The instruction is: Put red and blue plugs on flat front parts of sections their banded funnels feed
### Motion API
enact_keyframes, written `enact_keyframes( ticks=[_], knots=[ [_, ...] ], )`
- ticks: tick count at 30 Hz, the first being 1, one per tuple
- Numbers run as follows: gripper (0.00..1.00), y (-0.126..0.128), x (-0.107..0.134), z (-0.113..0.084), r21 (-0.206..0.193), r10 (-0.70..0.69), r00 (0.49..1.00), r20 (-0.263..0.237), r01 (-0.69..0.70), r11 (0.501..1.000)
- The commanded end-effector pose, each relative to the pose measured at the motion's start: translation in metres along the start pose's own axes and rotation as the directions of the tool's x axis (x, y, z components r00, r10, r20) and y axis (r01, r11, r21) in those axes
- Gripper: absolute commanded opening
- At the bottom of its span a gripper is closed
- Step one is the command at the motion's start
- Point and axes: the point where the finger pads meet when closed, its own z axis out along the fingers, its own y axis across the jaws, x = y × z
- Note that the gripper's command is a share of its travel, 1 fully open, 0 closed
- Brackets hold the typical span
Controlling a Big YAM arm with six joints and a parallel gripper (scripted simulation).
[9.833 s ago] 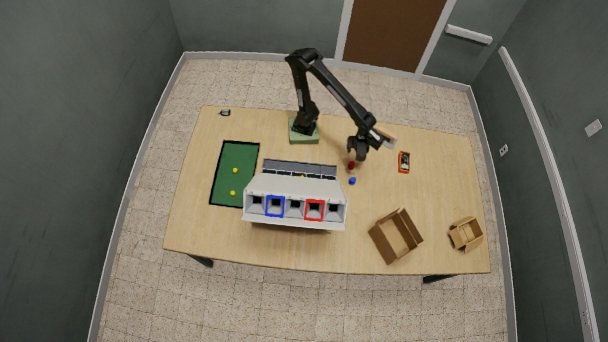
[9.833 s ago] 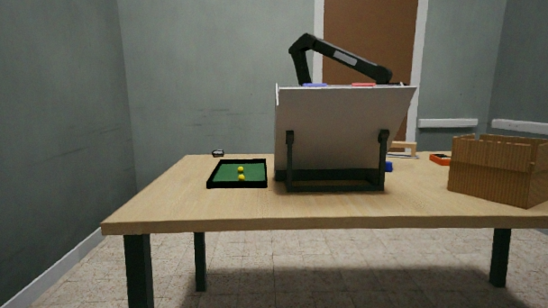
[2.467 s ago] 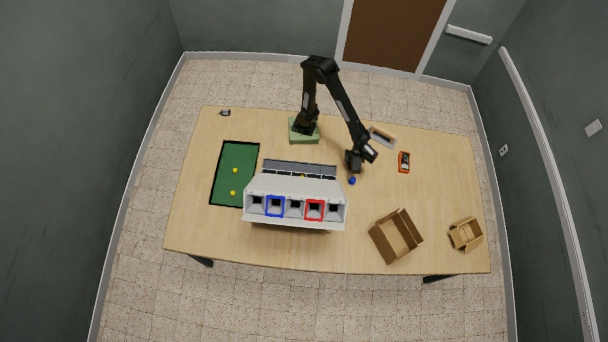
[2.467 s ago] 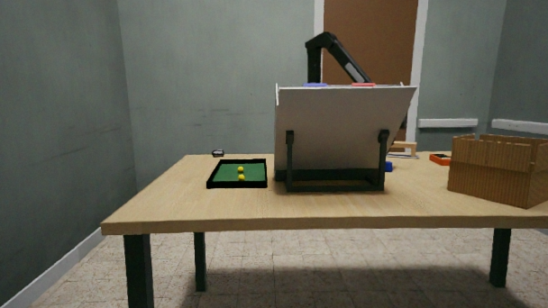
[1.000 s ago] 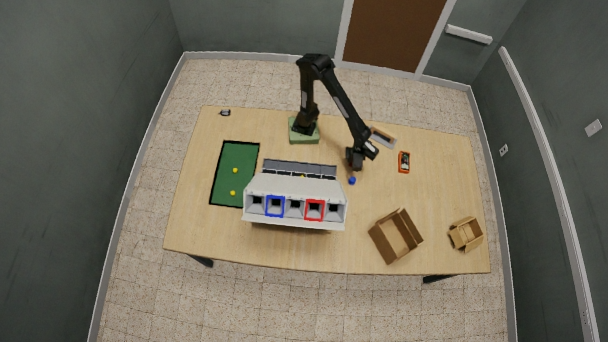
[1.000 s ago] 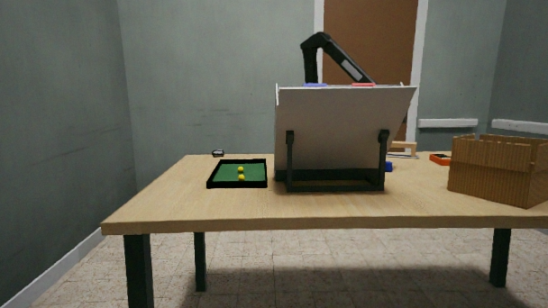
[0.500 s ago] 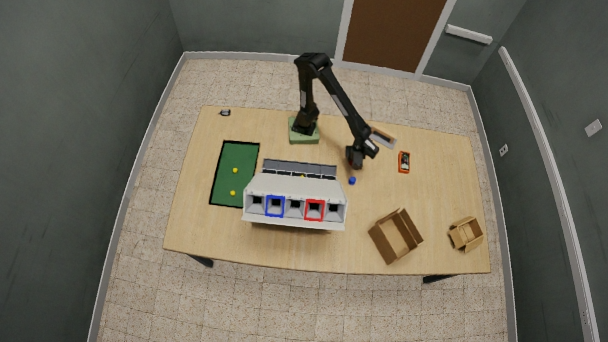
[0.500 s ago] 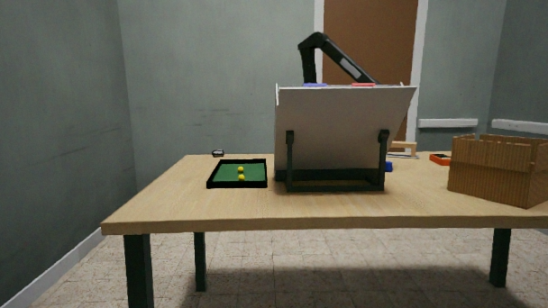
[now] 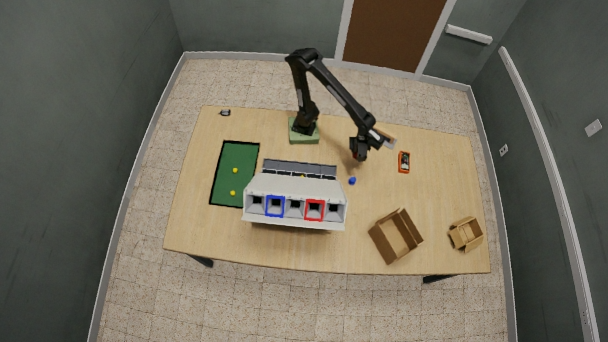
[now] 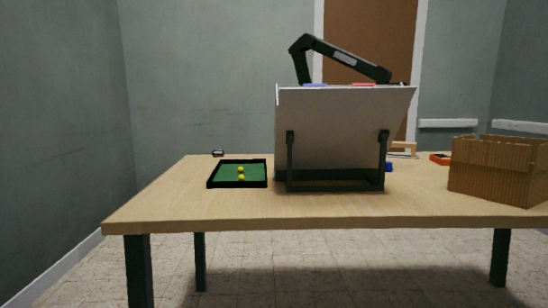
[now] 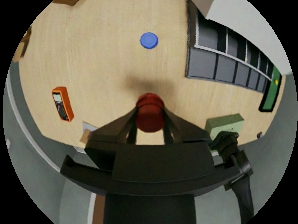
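jaws clamped on red plug [image 11: 150,111], raised above bare wood, blue plug [image 11: 149,40] apart

Legible text, labels, numbers: none that I can read in any view. The orange device [image 9: 404,162] near the table's right rear edge has a dark face, too small for me to make out characters. The small dark item [image 9: 225,112] at the rear left corner shows me no readable marking. Both cardboard boxes [image 9: 395,235] carry no print I can see.
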Motion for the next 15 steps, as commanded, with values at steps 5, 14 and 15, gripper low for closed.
enact_keyframes(
  ticks=[5,14,15],
  knots=[
    [0.0,0.017,-0.0045,-0.0233,-0.01,-0.006,1.0,0.005,0.006,1.0],
    [0.0,0.017,-0.0045,-0.0235,-0.011,-0.006,1.0,0.005,0.006,1.0],
    [0.0,0.017,-0.0045,-0.0235,-0.011,-0.006,1.0,0.005,0.006,1.0]
  ],
)
